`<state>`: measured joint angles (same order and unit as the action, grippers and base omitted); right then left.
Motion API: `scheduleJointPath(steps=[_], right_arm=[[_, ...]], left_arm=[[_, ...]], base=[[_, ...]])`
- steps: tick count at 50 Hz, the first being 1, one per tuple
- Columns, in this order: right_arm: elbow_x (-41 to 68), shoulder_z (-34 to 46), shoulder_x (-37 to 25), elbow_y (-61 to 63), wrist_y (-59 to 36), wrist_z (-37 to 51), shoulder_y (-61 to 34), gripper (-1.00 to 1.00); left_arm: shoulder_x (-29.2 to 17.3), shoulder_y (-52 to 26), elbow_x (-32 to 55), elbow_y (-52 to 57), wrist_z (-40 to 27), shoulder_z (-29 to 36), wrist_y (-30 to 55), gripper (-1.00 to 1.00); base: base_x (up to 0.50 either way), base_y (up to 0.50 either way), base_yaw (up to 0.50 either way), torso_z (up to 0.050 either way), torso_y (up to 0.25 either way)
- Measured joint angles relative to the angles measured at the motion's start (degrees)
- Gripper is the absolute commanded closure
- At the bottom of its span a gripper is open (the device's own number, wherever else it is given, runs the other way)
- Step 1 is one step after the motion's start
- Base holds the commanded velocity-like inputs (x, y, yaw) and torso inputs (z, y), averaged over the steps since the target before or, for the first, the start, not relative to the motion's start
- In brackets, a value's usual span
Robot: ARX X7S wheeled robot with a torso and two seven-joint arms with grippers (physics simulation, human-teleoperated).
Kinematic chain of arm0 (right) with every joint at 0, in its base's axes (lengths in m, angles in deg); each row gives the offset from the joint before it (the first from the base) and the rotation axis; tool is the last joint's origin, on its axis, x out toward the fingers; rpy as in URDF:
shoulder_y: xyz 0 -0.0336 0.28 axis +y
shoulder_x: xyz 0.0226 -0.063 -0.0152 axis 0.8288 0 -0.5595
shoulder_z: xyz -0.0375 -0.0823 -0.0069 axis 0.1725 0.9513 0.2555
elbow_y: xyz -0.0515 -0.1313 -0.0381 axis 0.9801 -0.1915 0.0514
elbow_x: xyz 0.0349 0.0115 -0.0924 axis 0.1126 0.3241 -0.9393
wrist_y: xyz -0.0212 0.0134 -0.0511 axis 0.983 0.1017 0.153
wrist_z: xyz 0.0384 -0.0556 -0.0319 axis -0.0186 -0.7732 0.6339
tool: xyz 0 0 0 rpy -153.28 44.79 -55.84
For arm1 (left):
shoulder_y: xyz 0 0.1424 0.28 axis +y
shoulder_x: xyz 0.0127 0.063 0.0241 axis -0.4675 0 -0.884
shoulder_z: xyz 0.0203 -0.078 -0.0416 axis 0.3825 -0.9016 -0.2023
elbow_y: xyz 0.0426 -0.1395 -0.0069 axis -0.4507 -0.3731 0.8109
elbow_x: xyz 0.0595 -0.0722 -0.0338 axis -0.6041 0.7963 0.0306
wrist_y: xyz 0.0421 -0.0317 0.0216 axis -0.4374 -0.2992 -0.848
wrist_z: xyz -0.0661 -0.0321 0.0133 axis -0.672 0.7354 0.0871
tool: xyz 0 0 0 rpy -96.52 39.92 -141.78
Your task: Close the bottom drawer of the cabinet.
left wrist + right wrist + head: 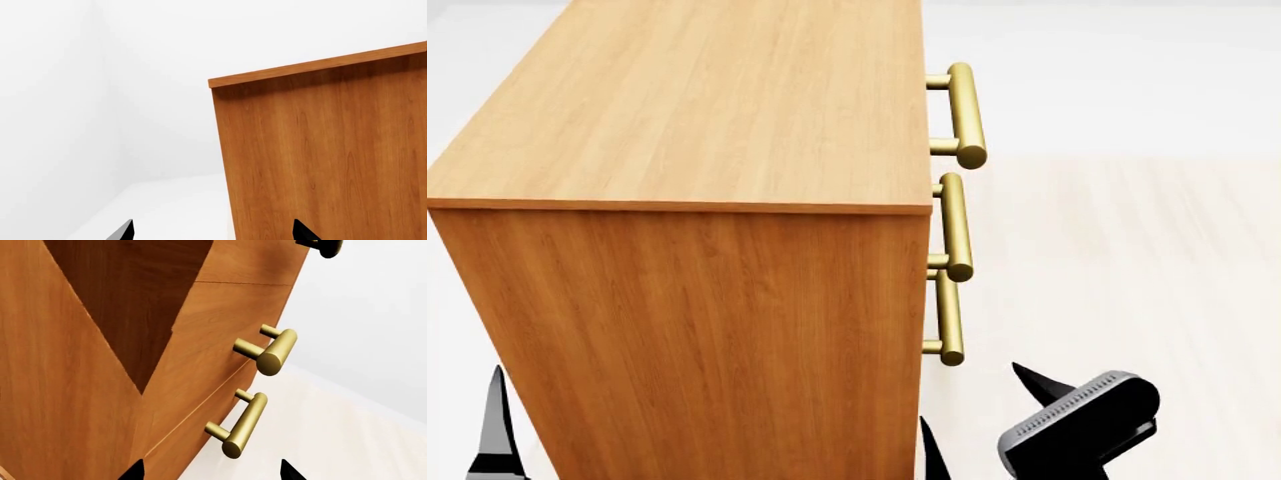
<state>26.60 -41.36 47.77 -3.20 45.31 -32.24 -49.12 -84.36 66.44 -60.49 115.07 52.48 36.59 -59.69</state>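
Note:
The cabinet is tall orange-brown wood, seen from above and from its side. Three brass bar handles stick out along its right front edge. Of the bottom drawer only the lowest handle shows. It lies in line with the two above, and no drawer box stands out. My right gripper is open and empty, just below that handle beside the front corner. In the right wrist view the open gripper faces the drawer fronts, with the nearest handle just beyond it. My left gripper is open beside the cabinet's side panel.
The top handle and middle handle belong to the upper drawers. Pale floor spreads in front of the cabinet. White walls stand behind it. One left finger shows at the cabinet's near left corner.

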Motion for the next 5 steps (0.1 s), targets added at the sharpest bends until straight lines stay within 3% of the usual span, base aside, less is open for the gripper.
scheduleJointPath(steps=[5], right_arm=[[-0.6, 0.3, -0.5, 0.8, 0.1, 0.2, -0.1, -1.00]], left_arm=[[0.0, 0.0, -0.3, 0.3, -0.4, 0.0, 0.0, -1.00]], base=[[0.00, 0.00, 0.00, 0.000, 0.000]])
